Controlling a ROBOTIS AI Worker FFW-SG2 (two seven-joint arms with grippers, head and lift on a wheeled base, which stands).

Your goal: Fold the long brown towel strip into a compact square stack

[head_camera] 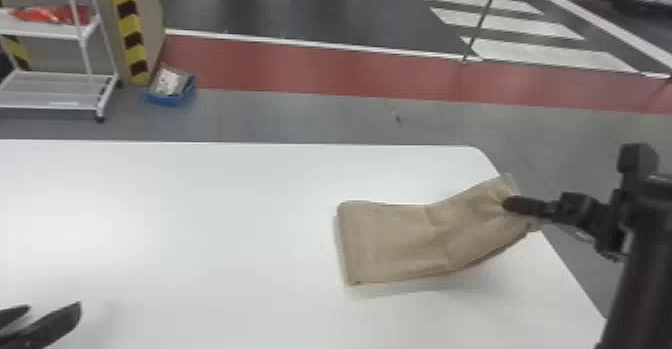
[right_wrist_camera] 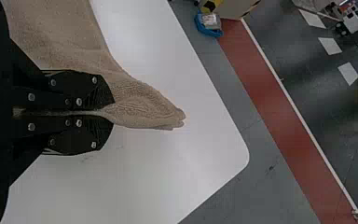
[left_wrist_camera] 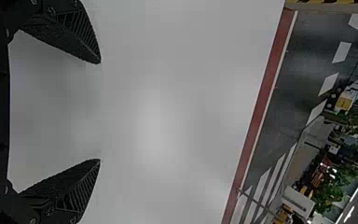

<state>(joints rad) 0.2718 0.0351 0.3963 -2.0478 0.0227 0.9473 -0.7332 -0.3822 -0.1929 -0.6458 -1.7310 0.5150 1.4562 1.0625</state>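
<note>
Your largest thing is the white counter [head_camera: 200, 223], stretching across the head view with its rounded far corner toward your right. Beyond it, on the far left, you have a white rack [head_camera: 55, 93] standing on the floor beside a yellow-and-black striped post [head_camera: 129, 13]. Next down in size is your towel strip [head_camera: 395, 238], over the counter's right part. Its left portion lies flat, folded in layers with a neat edge; the right portion slopes up off the surface toward the counter's right edge. There your right pincer [head_camera: 506, 204] has its fingers closed on the cloth, which bunches between them and pokes out past the tips. Your left pincer [head_camera: 54, 305] is over the near-left part of the counter, well apart from the towel, fingers spread wide and empty.
</note>
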